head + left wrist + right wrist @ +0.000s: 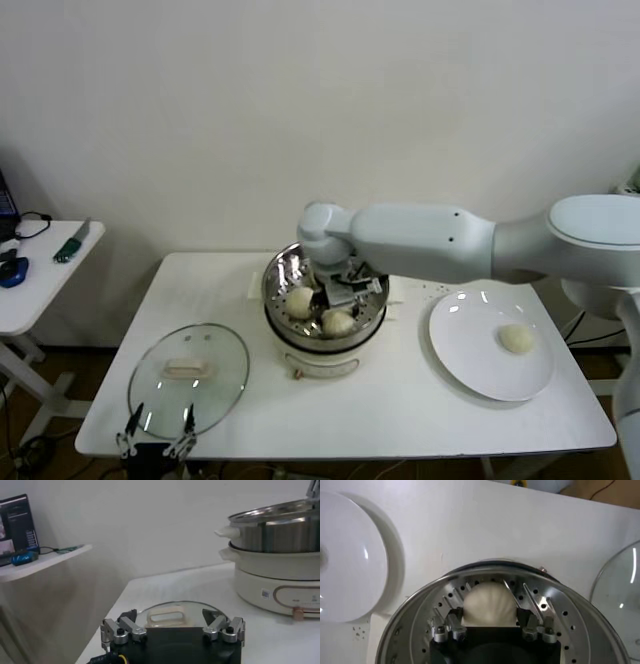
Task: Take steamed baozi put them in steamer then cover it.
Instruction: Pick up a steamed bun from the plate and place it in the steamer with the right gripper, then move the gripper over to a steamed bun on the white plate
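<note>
The steamer (pixel 272 290) stands mid-table on its white base. Two baozi lie in it, one at the left (pixel 300 301) and one nearer the front (pixel 339 322). My right gripper (pixel 342 285) reaches down into the steamer from the right. In the right wrist view my right gripper (pixel 488 616) has its fingers around the baozi (pixel 489 602) nearer the front, just above the perforated floor of the steamer (pixel 420 615). A third baozi (pixel 517 338) lies on the white plate (pixel 470 355). My left gripper (pixel 156 440) hangs open and empty at the table's front edge, just before the glass lid (pixel 190 385).
The glass lid (pixel 167 614) with its white handle lies flat at the front left, left of the steamer (pixel 280 530). The plate (pixel 345 565) sits at the right. A white side table (pixel 40 270) with small items stands off to the left.
</note>
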Motion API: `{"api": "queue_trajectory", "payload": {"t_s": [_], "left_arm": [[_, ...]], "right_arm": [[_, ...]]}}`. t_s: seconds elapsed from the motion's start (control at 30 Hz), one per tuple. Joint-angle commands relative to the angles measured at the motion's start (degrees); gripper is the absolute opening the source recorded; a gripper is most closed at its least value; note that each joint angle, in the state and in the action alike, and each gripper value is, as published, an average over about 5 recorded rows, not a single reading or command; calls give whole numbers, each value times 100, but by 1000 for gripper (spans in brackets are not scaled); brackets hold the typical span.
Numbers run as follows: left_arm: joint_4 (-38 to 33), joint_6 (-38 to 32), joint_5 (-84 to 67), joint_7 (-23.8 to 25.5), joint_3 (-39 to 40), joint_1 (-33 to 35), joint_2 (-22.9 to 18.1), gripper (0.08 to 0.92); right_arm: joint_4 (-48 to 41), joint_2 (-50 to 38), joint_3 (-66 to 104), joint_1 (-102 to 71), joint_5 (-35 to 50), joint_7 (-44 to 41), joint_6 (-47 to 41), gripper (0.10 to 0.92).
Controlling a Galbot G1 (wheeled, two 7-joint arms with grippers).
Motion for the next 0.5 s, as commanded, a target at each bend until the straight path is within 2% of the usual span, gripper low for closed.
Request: {"api": "queue_trajectory", "payload": {"t_s": [0.03,0.3,0.5], "left_arm": [[14,-2,-3,-6,-2,10,-9,823],[-5,-4,-2,-15,-16,33,-11,823],[-32,-2,0,-19,-6,38,-9,823]], "right_arm": [[-55,53,-48,-57,38,-3,-87,717],[-115,7,99,78,104,4,-84,817],[-263,-275,303,410,306,95,-165,822]]}}
